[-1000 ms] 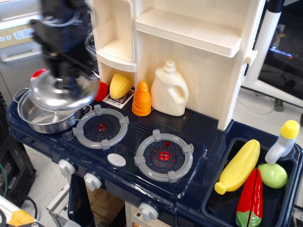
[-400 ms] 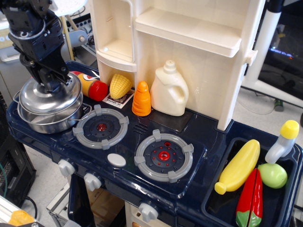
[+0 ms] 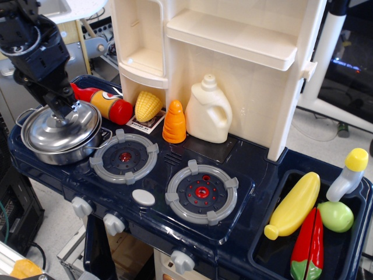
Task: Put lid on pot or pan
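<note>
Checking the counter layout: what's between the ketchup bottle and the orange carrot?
The corn cob sits between the ketchup bottle and carrot, in the only view.

The ketchup bottle [image 3: 99, 102] crowds the lid [image 3: 58, 128] from behind; the 2 burners [image 3: 125, 157] leave open room.

Ketchup bottle [image 3: 99, 100], corn [image 3: 147, 105], orange cone [image 3: 174, 122], cream jug [image 3: 208, 111], two burners [image 3: 125, 156], sink [image 3: 274, 201] with banana [image 3: 294, 205], pepper [image 3: 309, 245]
</note>
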Motion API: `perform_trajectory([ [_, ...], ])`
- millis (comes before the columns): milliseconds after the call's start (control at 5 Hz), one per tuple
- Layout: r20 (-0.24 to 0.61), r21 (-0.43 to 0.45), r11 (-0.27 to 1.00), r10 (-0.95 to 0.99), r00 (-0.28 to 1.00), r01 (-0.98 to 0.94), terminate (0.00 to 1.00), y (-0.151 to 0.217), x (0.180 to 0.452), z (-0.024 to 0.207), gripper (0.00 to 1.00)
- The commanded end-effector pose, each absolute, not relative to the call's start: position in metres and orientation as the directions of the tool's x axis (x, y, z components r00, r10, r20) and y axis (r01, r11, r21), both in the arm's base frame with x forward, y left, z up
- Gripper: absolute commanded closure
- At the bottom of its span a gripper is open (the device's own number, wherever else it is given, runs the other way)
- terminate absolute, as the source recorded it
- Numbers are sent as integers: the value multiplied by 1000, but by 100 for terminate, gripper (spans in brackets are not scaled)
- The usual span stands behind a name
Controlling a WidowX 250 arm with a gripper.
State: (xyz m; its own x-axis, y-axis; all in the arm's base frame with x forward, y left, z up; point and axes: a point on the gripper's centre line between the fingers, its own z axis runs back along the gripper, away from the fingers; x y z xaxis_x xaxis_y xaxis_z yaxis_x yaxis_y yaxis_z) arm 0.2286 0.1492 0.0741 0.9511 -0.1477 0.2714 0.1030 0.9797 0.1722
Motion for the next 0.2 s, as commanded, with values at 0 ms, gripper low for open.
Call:
perform_trajectory([
  [0, 296, 202, 973, -167, 940, 109, 100, 154, 235, 86, 0],
])
